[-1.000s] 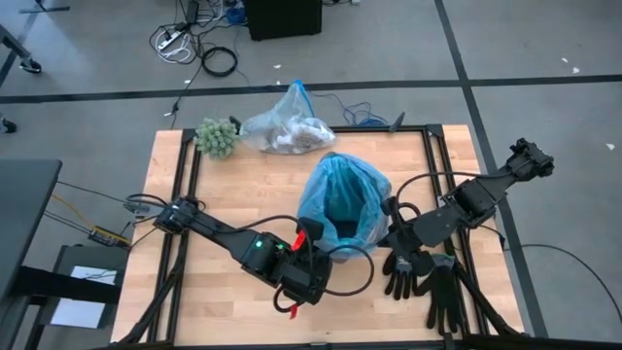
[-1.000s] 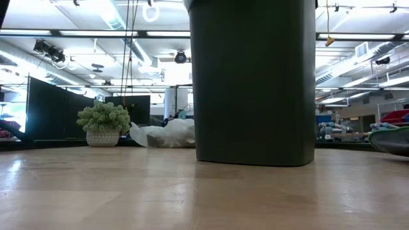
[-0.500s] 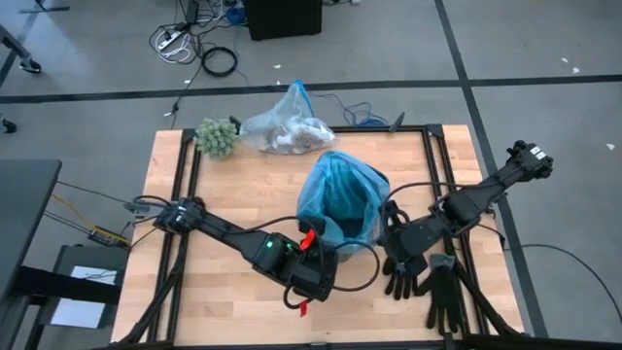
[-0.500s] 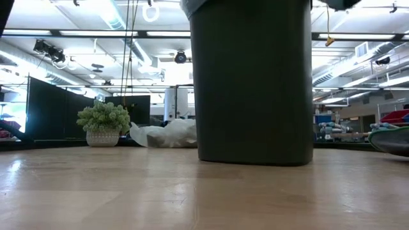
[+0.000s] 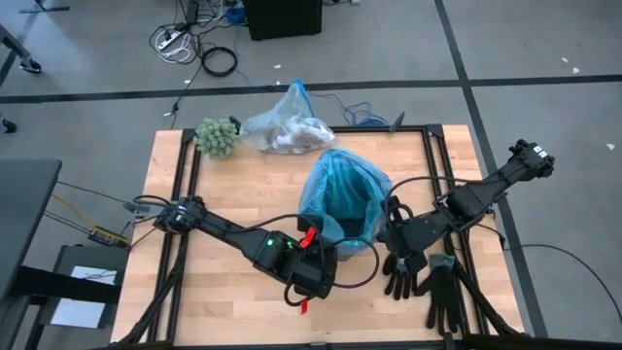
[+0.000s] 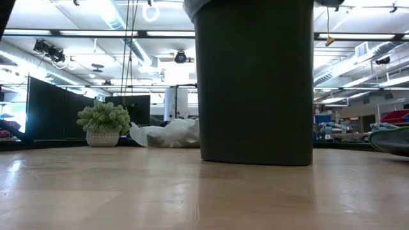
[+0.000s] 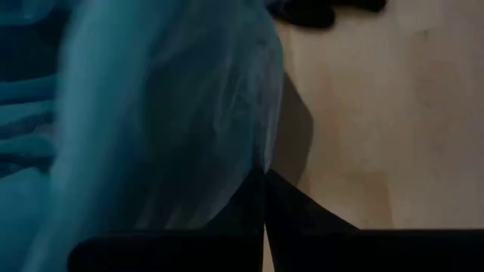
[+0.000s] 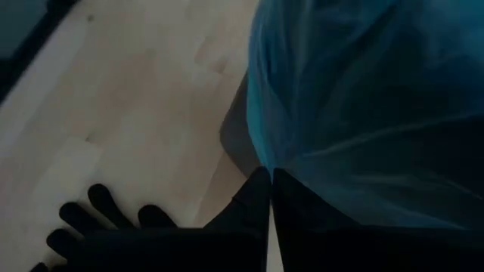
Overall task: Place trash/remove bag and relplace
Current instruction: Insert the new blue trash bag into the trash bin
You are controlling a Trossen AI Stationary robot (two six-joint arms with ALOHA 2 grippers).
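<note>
A black bin (image 5: 342, 209) (image 6: 255, 83) stands mid-table, lined with a light-blue translucent bag (image 5: 342, 185) whose rim drapes over the bin's top. My left gripper (image 5: 323, 239) (image 7: 265, 181) sits at the bin's near-left side, and my right gripper (image 5: 388, 222) (image 8: 270, 177) at its right side. Both are shut on that blue plastic. The grey-white bag (image 5: 285, 128) (image 6: 167, 134), filled with crumpled white trash (image 5: 296, 134), lies on the table's far edge. My left gripper pinches the light-blue bag's draped skirt (image 7: 253, 155) between its two fingers (image 7: 291, 204), on the bin's near-left outer side. It comes in slanting from the near left. The plastic above hangs over the bin's rim. My right gripper pinches the light-blue bag's hanging plastic (image 8: 281, 155) at the bin's right outer side between both fingers (image 8: 246, 200). It comes in from the table's right, slanting down. The film spreads from the pinch up to the rim.
A green fuzzy clump (image 5: 218, 137) (image 6: 103, 122) sits at the far-left corner beside the grey-white bag. Black gloves (image 5: 428, 282) (image 8: 98, 215) lie near the right gripper, toward the near-right corner. Bare wood (image 5: 224, 194) stretches left of the bin.
My left gripper has stayed at the bin's near-left side. The bin with its blue bag has slid slightly to the right along the table. My right gripper has stayed at the bin's right side.
</note>
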